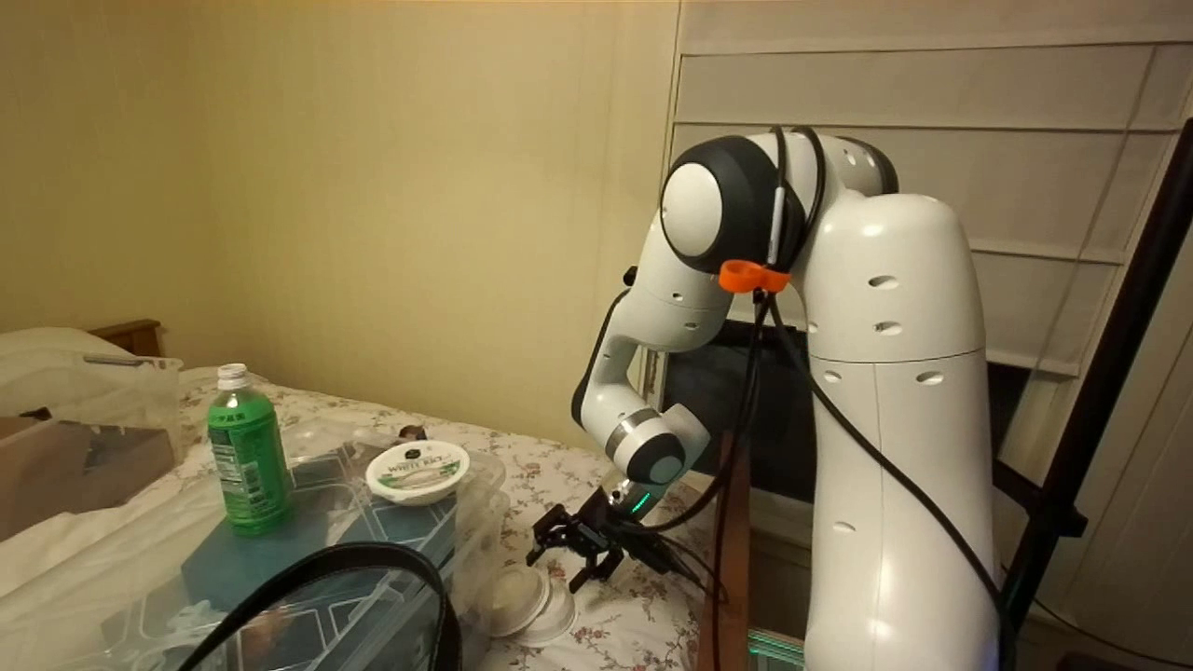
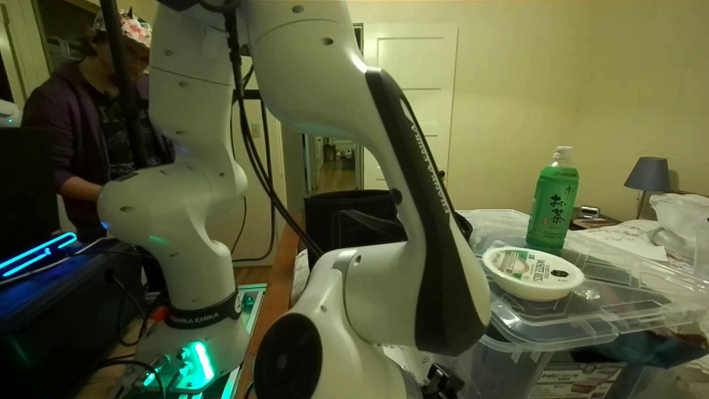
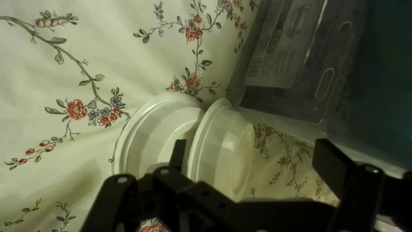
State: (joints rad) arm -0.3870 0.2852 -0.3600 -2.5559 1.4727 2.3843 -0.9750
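Observation:
My gripper (image 1: 552, 573) is open and holds nothing. It points down over the flowered cloth, beside a clear plastic box. Two white plastic bowls are nearest to it. In the wrist view one bowl (image 3: 151, 132) lies at the left, and a tilted bowl (image 3: 219, 151) leans against it with its base to the right. In that view the gripper (image 3: 250, 145) has its left finger in front of the gap between the bowls. Its right finger is over the cloth, near the box. I cannot tell whether a finger touches a bowl. The bowls (image 1: 517, 601) also show in an exterior view.
A clear lidded box (image 2: 554, 316) carries a green tea bottle (image 1: 247, 457) and a white rice bowl (image 1: 418, 472). A black strap (image 1: 373, 557) arches in front of the box. A wooden edge (image 1: 732, 559) runs beside the arm. A person (image 2: 94, 111) stands behind the arm.

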